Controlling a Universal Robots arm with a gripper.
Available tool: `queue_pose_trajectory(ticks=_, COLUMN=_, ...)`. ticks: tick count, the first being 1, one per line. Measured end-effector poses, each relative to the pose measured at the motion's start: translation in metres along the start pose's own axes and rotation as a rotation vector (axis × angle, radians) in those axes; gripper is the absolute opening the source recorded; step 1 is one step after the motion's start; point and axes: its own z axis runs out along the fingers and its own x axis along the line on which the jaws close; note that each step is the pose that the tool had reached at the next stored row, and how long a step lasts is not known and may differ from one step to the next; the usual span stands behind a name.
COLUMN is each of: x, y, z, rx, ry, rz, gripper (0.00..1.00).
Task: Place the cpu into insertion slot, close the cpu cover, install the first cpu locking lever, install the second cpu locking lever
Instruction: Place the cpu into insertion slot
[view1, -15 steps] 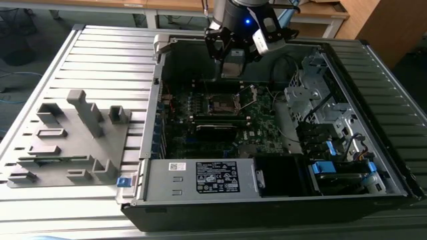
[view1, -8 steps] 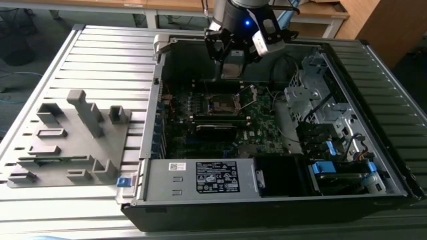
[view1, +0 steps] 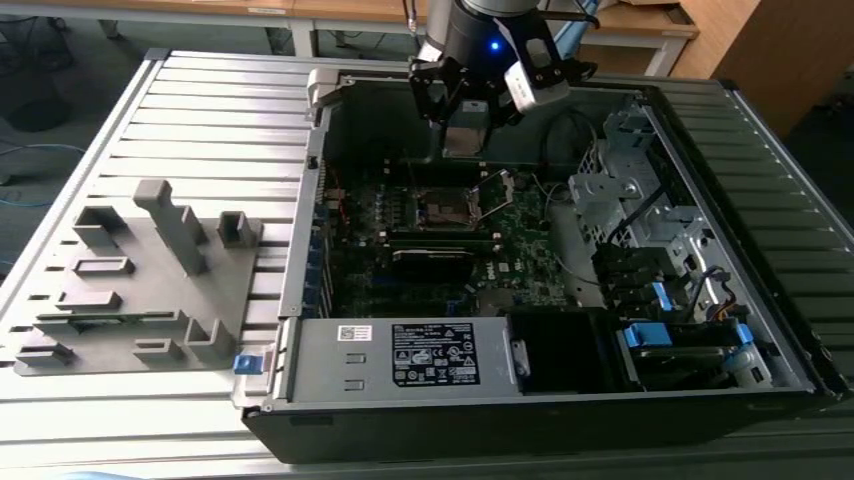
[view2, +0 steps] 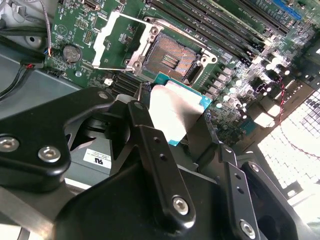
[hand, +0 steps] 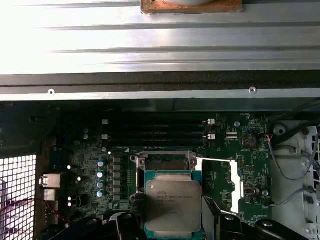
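My gripper (view1: 465, 125) hangs over the far end of the open computer case and is shut on the cpu (hand: 173, 207), a flat square chip with a silver-grey top and a teal edge. Black fingers (view2: 144, 122) clamp two opposite sides of the cpu (view2: 175, 107). The chip is held in the air above the motherboard, near the insertion slot (view2: 172, 57), which lies bare with its contacts showing. In the first wrist view the held chip overlaps the insertion slot (hand: 165, 162). The cpu cover (view2: 117, 42) is swung open beside the slot, seen too in the first wrist view (hand: 235, 185).
The case (view1: 300, 260) lies open on a ribbed metal table. A grey fixture block (view1: 134, 270) sits at the exterior view's left. The power supply (view1: 400, 355) fills the near end, a drive cage (view1: 627, 190) and cables (hand: 290, 165) line one side, and memory slots (hand: 155, 130) run beside the socket.
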Motion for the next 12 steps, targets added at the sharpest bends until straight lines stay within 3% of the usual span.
queue_pose_trajectory(ticks=5, x=0.0, y=0.0, z=0.0001, rx=-0.0002, ry=-0.001, rz=0.011, gripper=0.54)
queue_pose_trajectory(ticks=12, x=0.0, y=-0.0001, z=0.0014, rx=-0.0023, ry=-0.013, rz=0.137, gripper=0.54)
